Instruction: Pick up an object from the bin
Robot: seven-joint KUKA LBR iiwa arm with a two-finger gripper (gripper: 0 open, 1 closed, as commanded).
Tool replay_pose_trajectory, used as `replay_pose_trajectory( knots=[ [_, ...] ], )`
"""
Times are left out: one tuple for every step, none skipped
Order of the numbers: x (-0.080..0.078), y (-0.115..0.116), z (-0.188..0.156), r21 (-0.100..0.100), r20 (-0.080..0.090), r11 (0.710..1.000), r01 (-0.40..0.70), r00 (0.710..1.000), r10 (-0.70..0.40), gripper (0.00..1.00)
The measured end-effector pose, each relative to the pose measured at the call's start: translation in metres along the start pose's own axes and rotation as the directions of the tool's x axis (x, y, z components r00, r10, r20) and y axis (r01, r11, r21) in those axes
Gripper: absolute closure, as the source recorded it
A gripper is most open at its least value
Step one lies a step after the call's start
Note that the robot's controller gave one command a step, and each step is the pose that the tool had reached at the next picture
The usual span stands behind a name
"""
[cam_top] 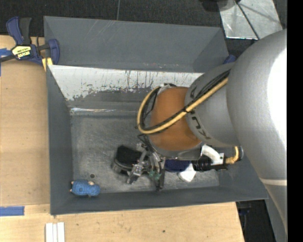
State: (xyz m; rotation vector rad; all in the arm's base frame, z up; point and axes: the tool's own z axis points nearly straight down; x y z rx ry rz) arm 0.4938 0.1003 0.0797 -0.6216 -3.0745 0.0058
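- Main worry: the gripper [147, 169] sits low in the bin [60, 135], near the front wall. Any push further down or fwd could scrape the floor or knock that wall.
- Can't tell from here whether the gripper is released or clenched. The orange wrist cover [169, 120] and the arm's bulk hide too much, so I wouldn't count on a hold.
- Nearest thing: a black chunky object [124, 158] on the bin floor, front-middle, right at the gripper's left side. Touching or just beside, can't say which. If it's only nudged & not enclosed, it'll prob. skid left across the floor.
- On the other side lie a white piece [187, 175] and a white-and-black item [211, 159], partly under the wrist. A lift could drag or pinch those instead, i.e. wrong pick or a double.
- The small blue thing [85, 188] is in the front-left corner, well apart, so no trouble there.
- The yellow cable [164, 128] loops wide round the wrist and might snag if the wrist twists.
- Pose: the arm [252, 105] comes in from the right and bends steeply down, wrist pointing at the floor, tilted a bit to the front-left.
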Motion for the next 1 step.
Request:
replay_pose_trajectory(
  knots=[
    [-0.0005, -0.0011, -0.1011, -0.006, 0.007, 1.0, 0.002, 1.0, -0.002, 1.0]
  ],
)
